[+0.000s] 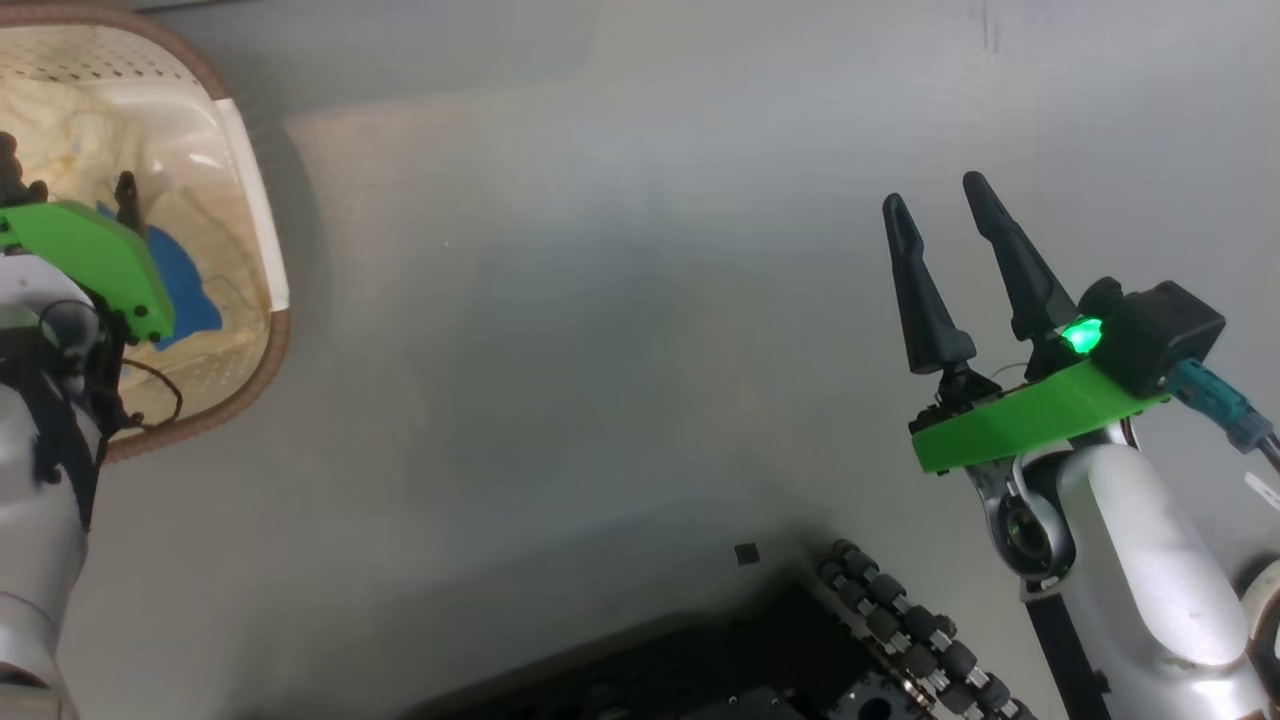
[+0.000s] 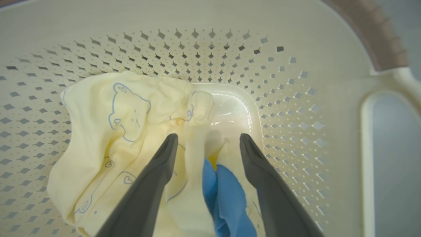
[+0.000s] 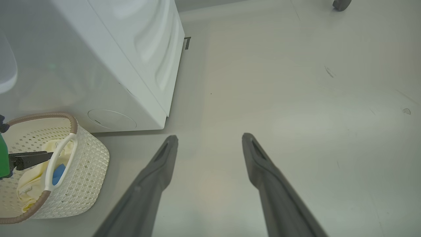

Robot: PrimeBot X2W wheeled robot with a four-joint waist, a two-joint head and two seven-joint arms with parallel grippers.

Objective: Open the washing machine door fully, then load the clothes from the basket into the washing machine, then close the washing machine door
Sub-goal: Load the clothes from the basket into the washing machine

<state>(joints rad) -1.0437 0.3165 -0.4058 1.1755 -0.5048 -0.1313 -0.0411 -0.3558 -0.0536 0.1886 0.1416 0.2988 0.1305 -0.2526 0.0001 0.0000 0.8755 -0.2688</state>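
Hovering in the basket, my left gripper gapes over the clothes; a shallow close could snag just one fold.

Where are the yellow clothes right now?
The clothes lie inside the basket at the head view's upper left, on the robot's left side, with the open left gripper reaching in. The basket stands on the floor beside the washing machine.

open floor, basket walls — washing machine beside
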